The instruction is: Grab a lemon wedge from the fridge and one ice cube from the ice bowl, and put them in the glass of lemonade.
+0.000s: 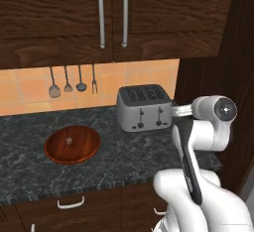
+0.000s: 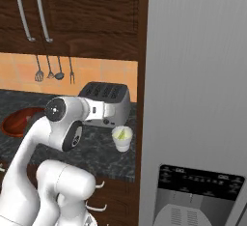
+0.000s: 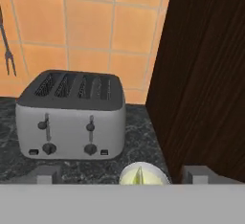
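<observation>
Glass of lemonade (image 3: 143, 175) half cut off

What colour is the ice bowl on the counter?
Reddish-brown wood, clearest in the left base view: ice bowl.

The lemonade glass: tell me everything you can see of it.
The glass is a small whitish, translucent tapered cup, upright on the dark speckled counter in front of the toaster, near the dark wood panel. A yellow-green lemon wedge sits inside. The open gripper hangs just above it, touching nothing.
</observation>
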You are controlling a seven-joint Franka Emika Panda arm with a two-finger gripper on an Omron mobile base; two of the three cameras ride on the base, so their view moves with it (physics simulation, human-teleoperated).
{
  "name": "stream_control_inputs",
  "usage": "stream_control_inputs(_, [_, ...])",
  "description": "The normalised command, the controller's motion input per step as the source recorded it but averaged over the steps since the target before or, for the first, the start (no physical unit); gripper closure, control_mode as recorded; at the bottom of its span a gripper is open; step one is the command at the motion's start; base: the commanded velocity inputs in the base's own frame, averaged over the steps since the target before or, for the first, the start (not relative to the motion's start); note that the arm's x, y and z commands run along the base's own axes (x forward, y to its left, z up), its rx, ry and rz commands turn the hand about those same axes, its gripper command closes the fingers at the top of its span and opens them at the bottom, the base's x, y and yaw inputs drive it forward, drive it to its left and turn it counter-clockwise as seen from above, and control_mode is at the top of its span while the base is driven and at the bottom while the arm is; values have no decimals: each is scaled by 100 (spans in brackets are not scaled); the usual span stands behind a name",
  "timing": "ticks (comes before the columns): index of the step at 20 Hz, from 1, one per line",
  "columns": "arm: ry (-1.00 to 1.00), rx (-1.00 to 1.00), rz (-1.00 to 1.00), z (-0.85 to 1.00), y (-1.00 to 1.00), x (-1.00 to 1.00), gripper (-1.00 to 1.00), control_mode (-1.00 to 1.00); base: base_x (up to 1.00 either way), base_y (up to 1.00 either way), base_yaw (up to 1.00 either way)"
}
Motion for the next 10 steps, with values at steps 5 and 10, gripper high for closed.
stream_control_inputs(5, [-42,-18,9,100,64,-79,-100,-100,0,0,0])
stream_control_inputs(10, [-27,-6,0,30,13,-26,-100,-100,0,0,0])
